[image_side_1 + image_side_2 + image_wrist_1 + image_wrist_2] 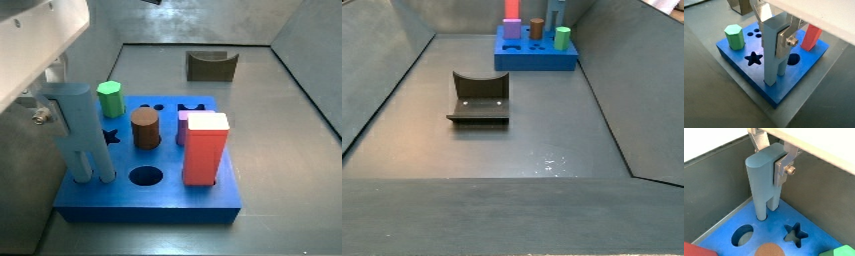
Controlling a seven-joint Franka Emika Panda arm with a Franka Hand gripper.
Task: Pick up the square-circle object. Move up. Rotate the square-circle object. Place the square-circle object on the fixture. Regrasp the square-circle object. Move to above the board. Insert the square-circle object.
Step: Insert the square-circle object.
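Last step, the insert, looks to be in hand. The pincer [777, 170] is clamped on the top of the peg [763, 185], a broad grey-blue block with two legs, held upright w/ its lower end down at the board [724, 225], near one corner of the blue slab. In a wrist view the peg's legs go into the board close to the edge; each has entered its own hole. In a side view the peg [83, 135] stands at the board's [154, 200] near-left part, just beside the green hex peg [110, 100], w/ a brown cylinder [144, 128] and a tall red block [205, 148] further along. Star and round holes lie open nearby. The fixture [478, 97] sits empty on the floor, well apart from the board. Next move, as a judgement: press straight down, keeping the peg vertical and its cross-section square to the holes, then let go and lift clear. Room is tight: the grey bin wall runs close behind that corner and the green peg is near, so sideways slack is small; above is open.
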